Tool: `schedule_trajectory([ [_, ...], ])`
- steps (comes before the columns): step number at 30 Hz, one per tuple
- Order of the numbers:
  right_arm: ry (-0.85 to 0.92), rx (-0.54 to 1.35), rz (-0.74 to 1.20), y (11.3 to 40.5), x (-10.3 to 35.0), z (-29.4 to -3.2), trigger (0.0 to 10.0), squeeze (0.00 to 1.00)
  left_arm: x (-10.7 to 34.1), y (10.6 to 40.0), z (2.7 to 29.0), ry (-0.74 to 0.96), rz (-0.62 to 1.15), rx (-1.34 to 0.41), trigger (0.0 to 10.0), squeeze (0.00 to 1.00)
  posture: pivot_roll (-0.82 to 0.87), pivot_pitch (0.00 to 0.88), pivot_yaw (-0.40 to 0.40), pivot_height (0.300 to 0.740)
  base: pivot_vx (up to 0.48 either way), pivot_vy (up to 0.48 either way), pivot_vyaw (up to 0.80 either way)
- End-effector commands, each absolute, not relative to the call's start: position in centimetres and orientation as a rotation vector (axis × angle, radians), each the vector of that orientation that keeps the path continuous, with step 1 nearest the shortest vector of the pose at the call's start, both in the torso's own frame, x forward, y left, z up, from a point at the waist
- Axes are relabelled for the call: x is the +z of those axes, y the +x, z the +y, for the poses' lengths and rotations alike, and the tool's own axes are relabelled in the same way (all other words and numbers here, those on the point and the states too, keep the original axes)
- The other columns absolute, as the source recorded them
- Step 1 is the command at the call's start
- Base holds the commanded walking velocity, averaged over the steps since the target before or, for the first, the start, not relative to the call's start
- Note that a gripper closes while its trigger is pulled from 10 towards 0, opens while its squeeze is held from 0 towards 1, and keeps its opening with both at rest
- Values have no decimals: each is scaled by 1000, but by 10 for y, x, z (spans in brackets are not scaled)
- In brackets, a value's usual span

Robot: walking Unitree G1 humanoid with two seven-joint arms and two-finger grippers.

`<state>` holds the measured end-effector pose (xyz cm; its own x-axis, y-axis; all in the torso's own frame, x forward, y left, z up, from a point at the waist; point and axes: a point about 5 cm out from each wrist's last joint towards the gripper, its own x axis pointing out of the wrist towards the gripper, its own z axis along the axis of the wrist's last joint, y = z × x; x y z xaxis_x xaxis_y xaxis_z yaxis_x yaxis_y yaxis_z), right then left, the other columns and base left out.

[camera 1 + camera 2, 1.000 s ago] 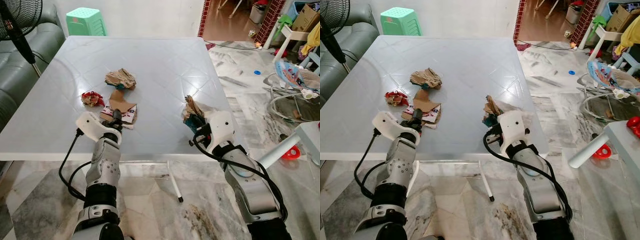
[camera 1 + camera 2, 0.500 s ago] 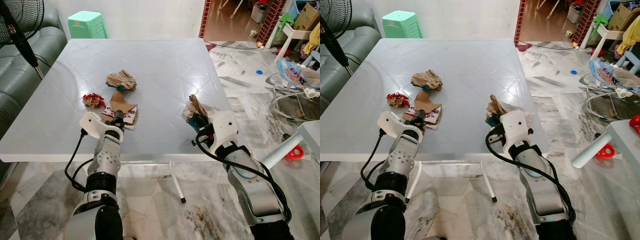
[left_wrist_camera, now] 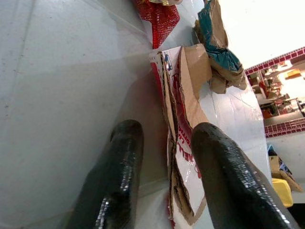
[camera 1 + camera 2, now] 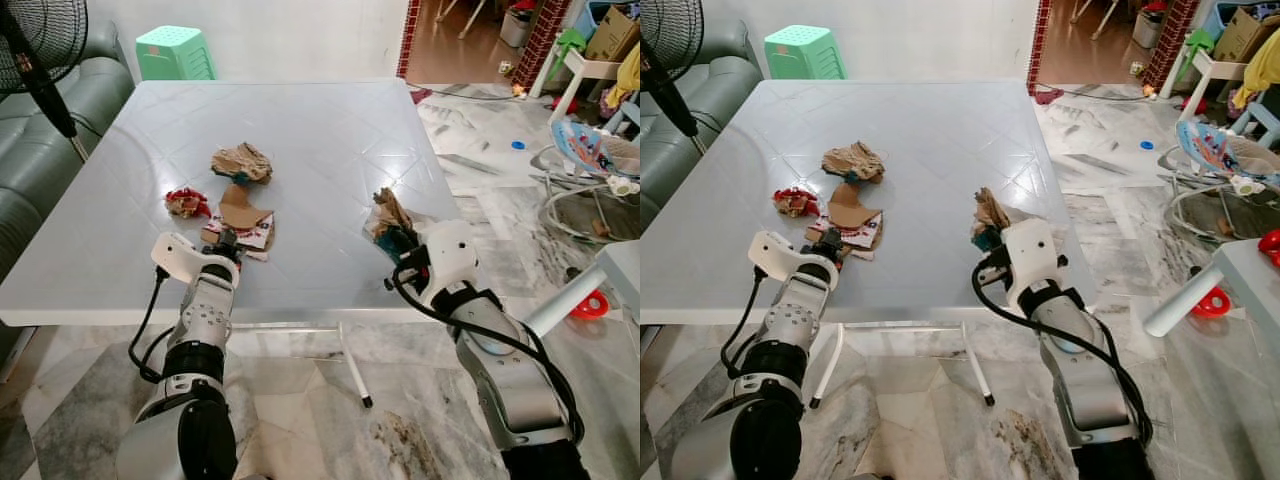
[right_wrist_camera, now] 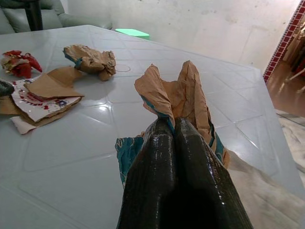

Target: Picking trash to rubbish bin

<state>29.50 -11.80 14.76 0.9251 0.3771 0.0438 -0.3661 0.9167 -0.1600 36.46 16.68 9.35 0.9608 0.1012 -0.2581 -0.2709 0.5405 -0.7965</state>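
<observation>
Gripping crumpled brown paper, right hand clenched above tabletop; left hand released, straddling flattened cardboard.

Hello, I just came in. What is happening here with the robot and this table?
The robot is clearing trash from a white table. Its right gripper is shut on a crumpled brown paper piece near the table's right edge. Its left gripper is open, its fingers on either side of the edge of a flattened cardboard packet. A second crumpled brown paper wad and a red wrapper lie on the table.
</observation>
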Motion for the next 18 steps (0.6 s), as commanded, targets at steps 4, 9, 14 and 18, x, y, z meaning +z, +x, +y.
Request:
schedule_trajectory([
  [4, -143, 402, -80, 294, 151, -115, 0, 0, 91, 365, 164, -963, 208, 208, 0, 0, -109, 38, -13, 740, 0, 0, 0],
  [9, -141, 417, -76, 294, 150, -113, 0, 0, 93, 365, 164, -920, 190, 208, 0, 0, -104, 36, -15, 740, 0, 0, 0],
  [14, -141, 425, -76, 296, 150, -111, 0, 0, 93, 364, 168, -885, 174, 214, 0, 0, -95, 32, -17, 740, 0, 0, 0],
  [18, -138, 430, -76, 296, 150, -110, 0, 0, 97, 365, 167, -817, 149, 173, 0, 0, -93, 30, -17, 740, 0, 0, 0],
])
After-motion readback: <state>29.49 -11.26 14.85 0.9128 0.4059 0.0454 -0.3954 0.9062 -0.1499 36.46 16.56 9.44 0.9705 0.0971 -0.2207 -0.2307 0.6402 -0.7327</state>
